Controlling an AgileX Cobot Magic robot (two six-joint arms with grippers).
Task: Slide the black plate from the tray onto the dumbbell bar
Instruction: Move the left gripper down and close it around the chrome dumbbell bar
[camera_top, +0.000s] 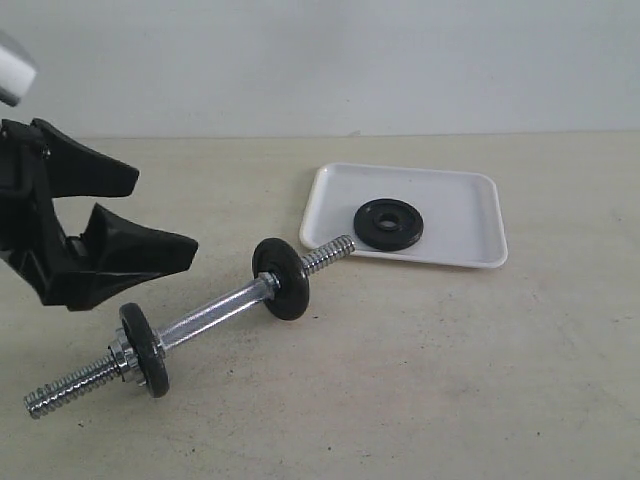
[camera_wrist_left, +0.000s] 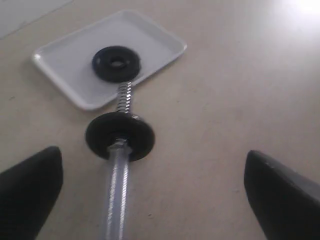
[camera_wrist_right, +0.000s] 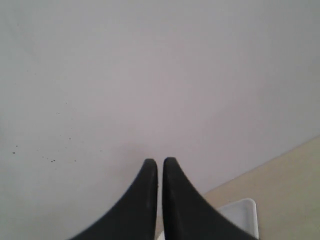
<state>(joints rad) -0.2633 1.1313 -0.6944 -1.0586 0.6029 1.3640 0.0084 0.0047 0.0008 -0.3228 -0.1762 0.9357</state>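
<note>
The black plate lies flat in the white tray. The dumbbell bar lies on the table, its far threaded end touching the tray's edge; two matching black discs and a chrome nut sit on it. My left gripper hovers open above the bar's smooth middle, holding nothing. My right gripper is shut and empty, raised toward the wall; a corner of the tray shows below it. It is out of the exterior view.
The beige table ends at a pale wall behind the tray. A white part of the left arm shows at the top left.
</note>
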